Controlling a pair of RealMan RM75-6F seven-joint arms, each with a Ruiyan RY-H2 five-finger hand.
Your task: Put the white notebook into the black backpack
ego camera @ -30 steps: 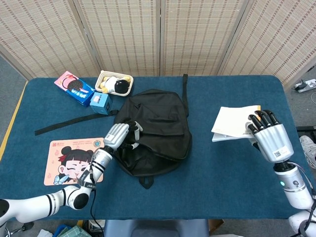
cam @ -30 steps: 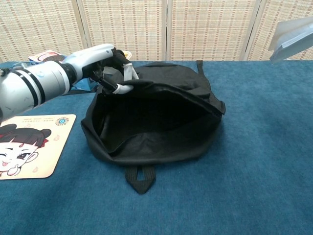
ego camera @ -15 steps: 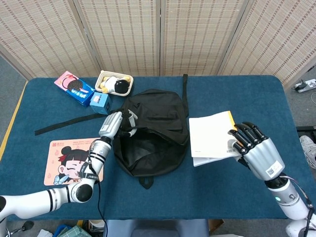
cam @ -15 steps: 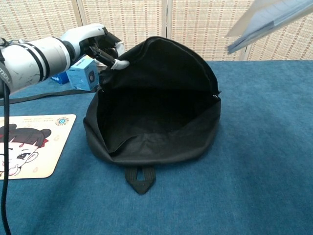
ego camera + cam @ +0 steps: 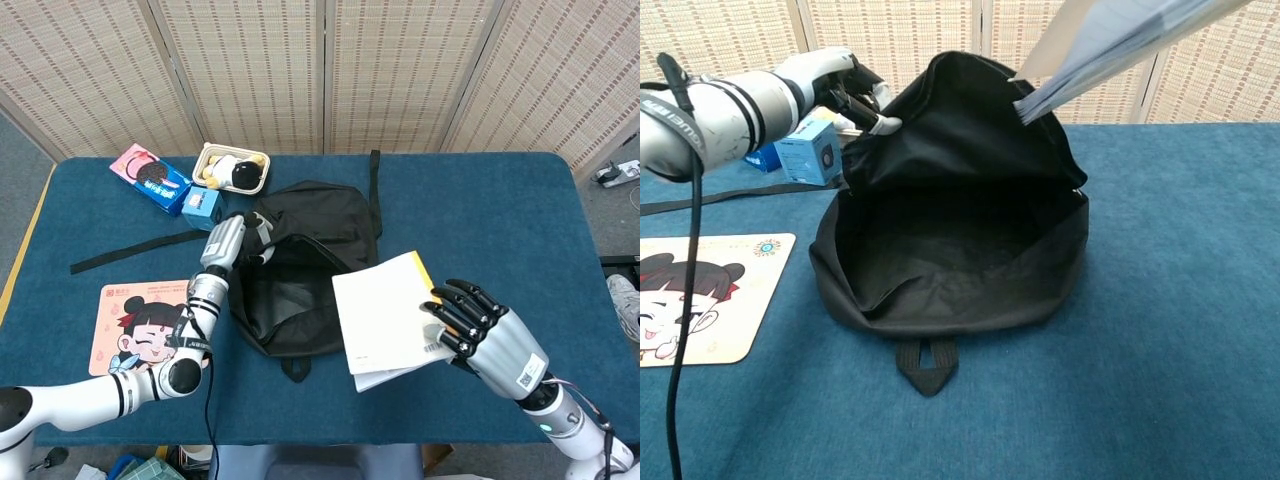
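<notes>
The black backpack point(image 5: 310, 265) lies in the middle of the blue table, its mouth wide open toward me point(image 5: 950, 250). My left hand point(image 5: 232, 240) grips the upper rim of the opening at its left corner and holds the flap lifted point(image 5: 845, 90). My right hand point(image 5: 478, 330) holds the white notebook point(image 5: 385, 318) in the air, tilted, above the table to the right of the bag's mouth. In the chest view the notebook point(image 5: 1110, 45) slants down from the upper right, its lower edge near the raised flap; the right hand is out of that frame.
A cartoon mouse pad point(image 5: 145, 325) lies at the front left. A blue box point(image 5: 202, 205), a pink snack pack point(image 5: 150, 177) and a small tray with a plush toy point(image 5: 232, 168) stand to the left of the bag's back end. A black strap point(image 5: 140, 250) runs left across the table.
My right hand has carried the notebook leftward and nearer, from the right of the table to beside the bag's mouth. The left hand has lifted the flap higher, widening the opening.
</notes>
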